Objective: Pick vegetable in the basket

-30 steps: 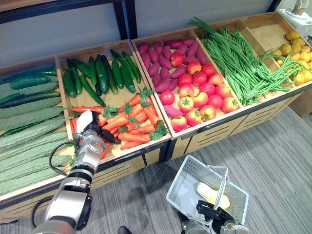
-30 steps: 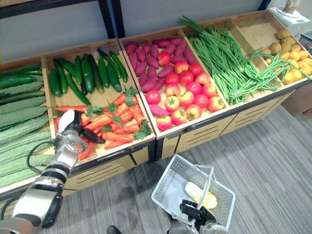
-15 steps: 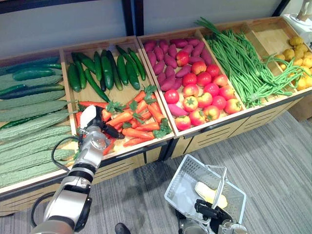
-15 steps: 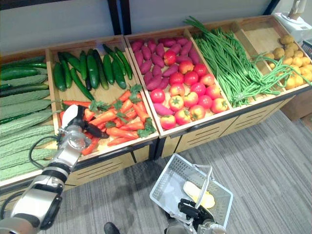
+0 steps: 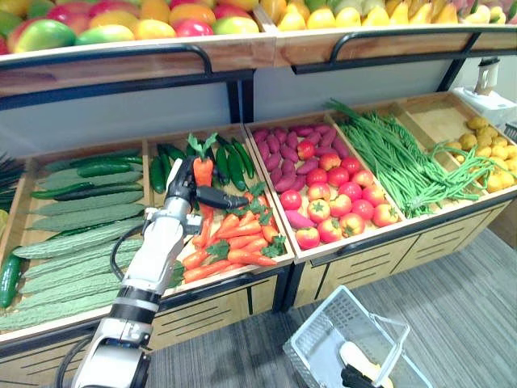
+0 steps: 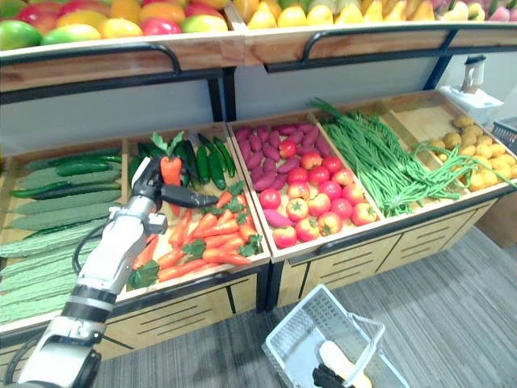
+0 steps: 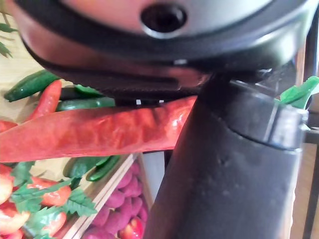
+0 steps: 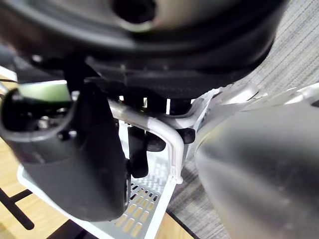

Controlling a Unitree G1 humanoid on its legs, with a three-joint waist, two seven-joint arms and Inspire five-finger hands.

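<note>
My left hand is shut on an orange carrot with green leaves, held upright in the air above the carrot bin. In the left wrist view the carrot lies across the palm behind the thumb. My right hand is curled round the white handle of the plastic basket, which hangs low over the grey floor in front of the stand. A pale yellow vegetable lies in the basket.
The stand holds bins of bitter gourds, cucumbers, sweet potatoes and tomatoes, long green beans and potatoes. An upper shelf of fruit overhangs the back. Drawer fronts face the carpet.
My left hand has risen from the carrot pile with one carrot in its grasp. The camera has tilted up, bringing the upper fruit shelf into view. The basket stays in my right hand.
</note>
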